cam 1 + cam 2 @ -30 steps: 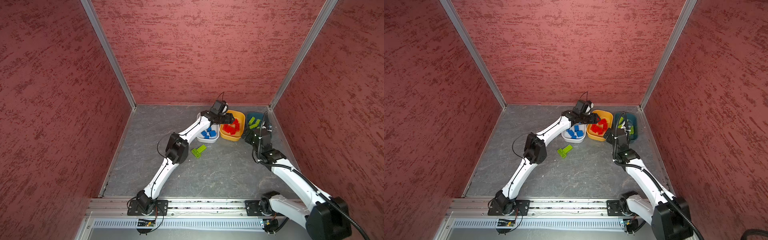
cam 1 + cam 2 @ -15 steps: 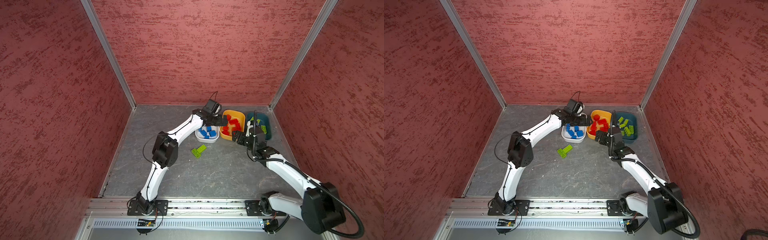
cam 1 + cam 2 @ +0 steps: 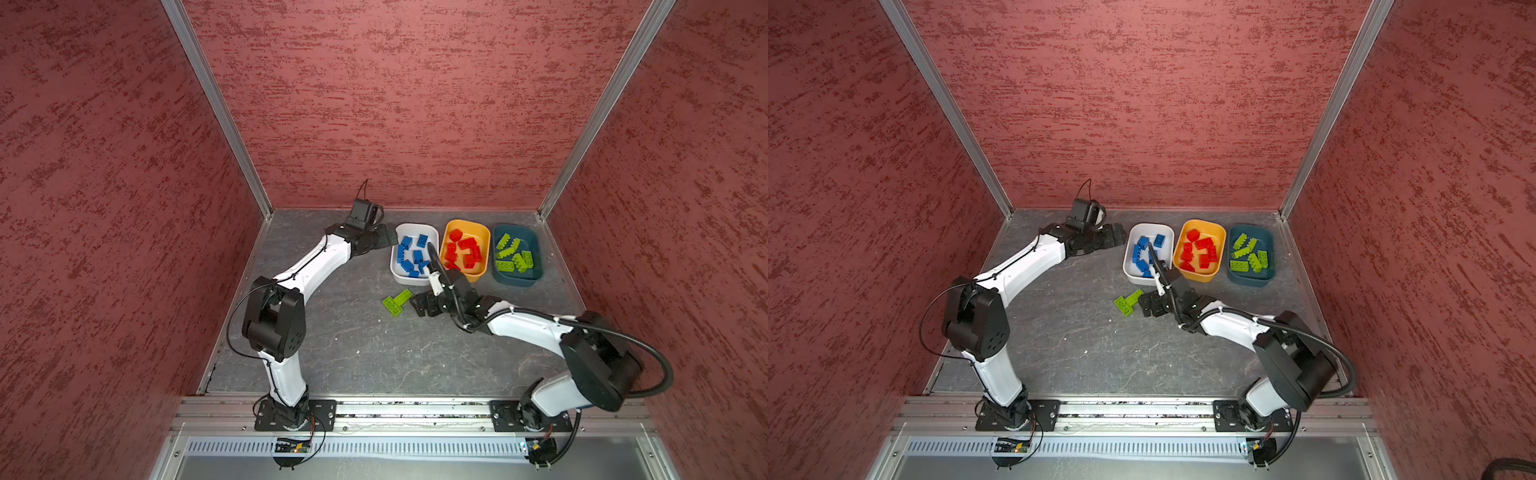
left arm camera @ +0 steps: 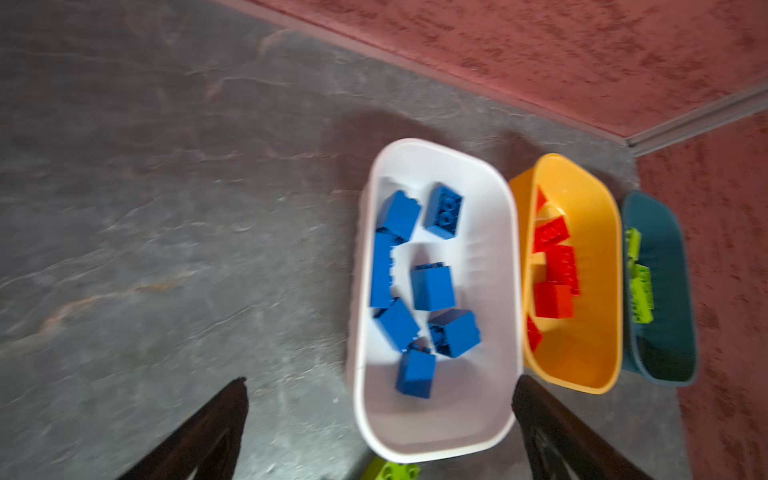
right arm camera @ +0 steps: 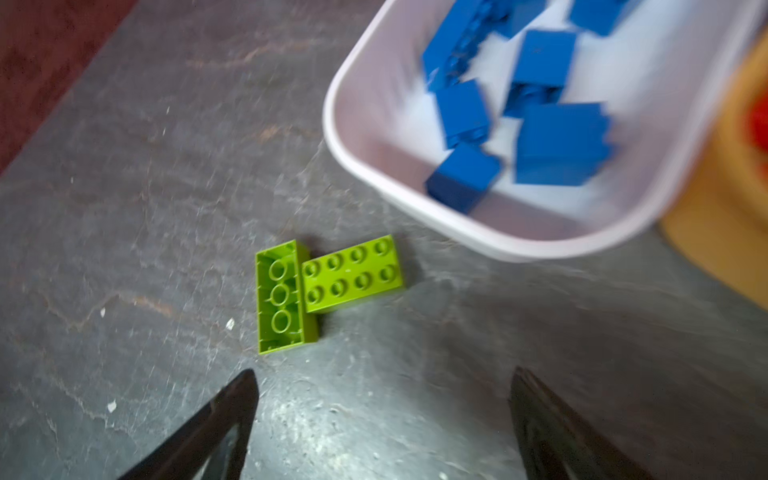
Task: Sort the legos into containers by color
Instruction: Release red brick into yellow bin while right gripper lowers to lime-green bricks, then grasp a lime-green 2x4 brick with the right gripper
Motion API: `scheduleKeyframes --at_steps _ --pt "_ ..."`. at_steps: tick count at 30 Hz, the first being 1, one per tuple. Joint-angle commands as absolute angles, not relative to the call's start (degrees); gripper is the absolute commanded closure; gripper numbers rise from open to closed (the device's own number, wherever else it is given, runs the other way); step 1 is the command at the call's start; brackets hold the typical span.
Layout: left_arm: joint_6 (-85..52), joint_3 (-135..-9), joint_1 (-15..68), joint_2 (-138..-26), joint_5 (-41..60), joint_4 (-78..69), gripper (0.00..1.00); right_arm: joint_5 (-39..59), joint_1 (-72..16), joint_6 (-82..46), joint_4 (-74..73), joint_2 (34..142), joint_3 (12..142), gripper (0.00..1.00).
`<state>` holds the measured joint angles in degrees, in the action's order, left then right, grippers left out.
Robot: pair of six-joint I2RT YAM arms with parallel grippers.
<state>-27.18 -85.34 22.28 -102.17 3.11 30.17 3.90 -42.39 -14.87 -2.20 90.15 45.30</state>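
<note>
Both grippers are empty, their jaws spread wide: the right gripper hangs low over the dark table, facing the only loose pieces, and the left gripper hovers just beside the white tub, on the side away from the other tubs. Ahead of the right jaws lie two oblong lime green pieces that touch in a T. The upturned brick shows its hollow underside and the studs-up brick butts against its long side. Both rest on the table near the white tub's front corner, outside every container, and I cannot tell whether they are joined or only lean together. Farther out the sorting looks almost finished: the blue bricks lie in the white tub, the red bricks in the yellow-orange tub beside it, and the other green bricks in the dark teal tub at the end of the row. No colour looks misplaced in either top view. By my reading only that green pair is left, and it belongs in the teal tub, the one farthest from it
</note>
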Motion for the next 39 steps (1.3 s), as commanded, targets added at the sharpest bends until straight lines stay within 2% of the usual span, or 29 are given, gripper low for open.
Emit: scheduleKeyframes --at_steps 1,3,13,28,34,39 --pt "-27.9 -82.4 20.4 -98.3 0.5 29.3 0.0 3.8 -46.9 -10.3 -1.0 95.0 49.6 0.13" --pt "-27.8 -81.1 19.1 -96.9 -0.1 29.5 0.01 1.7 -48.7 -10.0 -0.9 98.7 51.8 0.21" --pt "-28.4 -79.7 17.9 -96.2 -0.6 29.2 0.01 -10.3 -53.1 -9.9 1.1 106.6 58.2 0.33" --pt "-29.0 -79.4 18.0 -96.7 -0.2 29.9 0.01 -8.5 -53.7 -9.2 -0.6 108.0 57.4 0.53" --pt "-29.4 -79.6 18.1 -97.5 0.0 30.0 0.01 -9.7 -53.7 -8.9 -1.5 103.9 53.1 0.67" --pt "-29.7 -79.9 18.3 -98.0 0.6 29.6 0.01 -7.9 -53.6 -9.6 -3.4 98.3 48.1 0.74"
